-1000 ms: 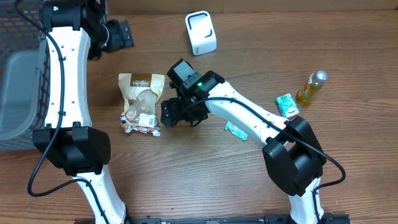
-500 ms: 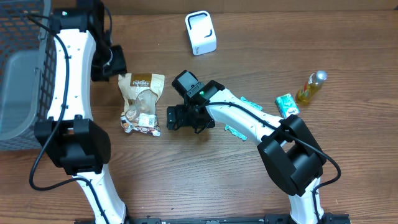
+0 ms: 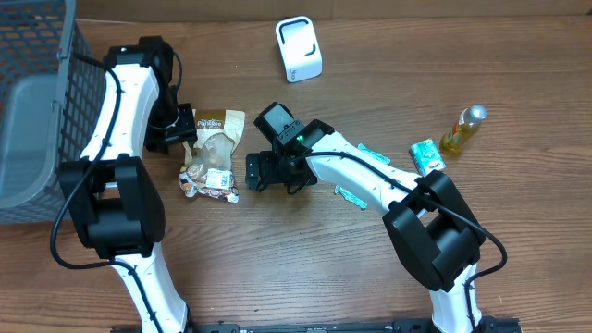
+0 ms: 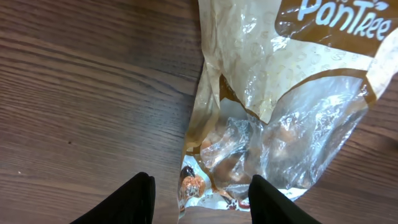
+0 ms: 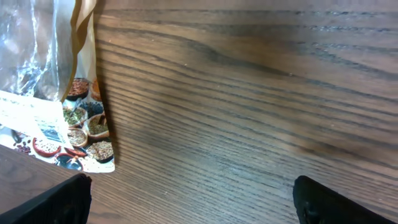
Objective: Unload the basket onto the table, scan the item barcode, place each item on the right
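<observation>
The item, a tan and clear PanTree snack bag [image 3: 211,153], lies flat on the wooden table [image 3: 296,259]. My left gripper [image 3: 180,129] sits at the bag's left edge. In the left wrist view the bag [image 4: 273,106] reaches in between the dark fingertips [image 4: 140,199], and wood shows beside the left one, so the left gripper [image 4: 205,202] is open. My right gripper [image 3: 264,173] hovers just right of the bag. In its wrist view it [image 5: 196,202] is wide open over bare wood, with the bag's printed corner [image 5: 68,140] at the left. A white scanner [image 3: 299,48] stands at the back.
A grey mesh basket [image 3: 37,102] fills the far left. On the right lie a yellow bottle [image 3: 462,129], a green packet [image 3: 427,157] and two small teal sachets [image 3: 351,194] beside the right arm.
My left arm has swung from the table's back down to the bag's left edge and its jaws have narrowed. The right gripper shifted slightly right and opened wider.
</observation>
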`<state>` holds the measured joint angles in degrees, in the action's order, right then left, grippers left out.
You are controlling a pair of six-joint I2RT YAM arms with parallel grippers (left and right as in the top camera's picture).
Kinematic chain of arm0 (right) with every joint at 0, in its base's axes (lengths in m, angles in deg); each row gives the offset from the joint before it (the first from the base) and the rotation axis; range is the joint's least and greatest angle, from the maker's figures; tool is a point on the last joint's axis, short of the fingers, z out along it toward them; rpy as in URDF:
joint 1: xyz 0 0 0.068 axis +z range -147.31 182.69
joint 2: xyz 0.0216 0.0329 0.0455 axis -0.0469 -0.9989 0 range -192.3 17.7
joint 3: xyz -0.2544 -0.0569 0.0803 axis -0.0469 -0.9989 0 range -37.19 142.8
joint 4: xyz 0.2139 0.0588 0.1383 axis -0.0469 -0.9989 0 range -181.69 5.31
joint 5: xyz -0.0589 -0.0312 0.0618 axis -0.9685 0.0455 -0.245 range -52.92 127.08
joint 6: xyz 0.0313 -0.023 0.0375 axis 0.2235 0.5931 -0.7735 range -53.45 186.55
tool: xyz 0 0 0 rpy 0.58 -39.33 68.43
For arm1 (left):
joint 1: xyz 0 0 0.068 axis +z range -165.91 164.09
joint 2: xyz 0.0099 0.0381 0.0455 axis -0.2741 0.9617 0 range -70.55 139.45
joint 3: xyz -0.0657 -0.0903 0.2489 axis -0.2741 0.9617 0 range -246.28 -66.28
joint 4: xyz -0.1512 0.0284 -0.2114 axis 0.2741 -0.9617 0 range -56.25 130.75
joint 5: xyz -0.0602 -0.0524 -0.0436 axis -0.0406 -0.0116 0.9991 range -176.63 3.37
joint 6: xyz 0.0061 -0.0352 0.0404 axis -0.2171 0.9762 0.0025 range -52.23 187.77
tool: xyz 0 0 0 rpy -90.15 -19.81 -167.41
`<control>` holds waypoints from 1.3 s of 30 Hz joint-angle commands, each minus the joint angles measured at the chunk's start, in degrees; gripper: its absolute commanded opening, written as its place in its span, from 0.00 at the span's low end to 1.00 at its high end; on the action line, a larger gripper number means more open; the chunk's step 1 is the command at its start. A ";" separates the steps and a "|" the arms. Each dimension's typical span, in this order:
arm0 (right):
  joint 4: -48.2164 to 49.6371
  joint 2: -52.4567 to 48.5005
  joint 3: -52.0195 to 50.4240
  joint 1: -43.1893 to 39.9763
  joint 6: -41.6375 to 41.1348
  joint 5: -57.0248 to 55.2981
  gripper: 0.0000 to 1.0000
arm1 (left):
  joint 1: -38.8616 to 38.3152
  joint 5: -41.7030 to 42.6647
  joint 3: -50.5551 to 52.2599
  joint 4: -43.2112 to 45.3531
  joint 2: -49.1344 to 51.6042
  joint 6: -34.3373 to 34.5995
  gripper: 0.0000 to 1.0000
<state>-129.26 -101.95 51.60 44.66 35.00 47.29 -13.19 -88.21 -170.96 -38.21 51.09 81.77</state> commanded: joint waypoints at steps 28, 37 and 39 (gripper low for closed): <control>1.64 -0.02 -0.28 -0.52 -0.42 -7.37 1.00 | -11.52 9.35 15.76 12.98 0.24 -2.93 0.52; 2.16 -0.02 -0.28 -0.59 -0.39 -7.37 1.00 | -12.41 12.17 11.78 9.40 0.20 -5.05 0.51; 2.91 0.00 -0.20 -0.85 -0.39 -6.88 1.00 | -11.65 12.17 7.28 5.97 0.20 -5.03 0.52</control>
<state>-127.32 -101.95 51.60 44.34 35.00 40.65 -25.71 -77.72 -157.12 -29.16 51.20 78.01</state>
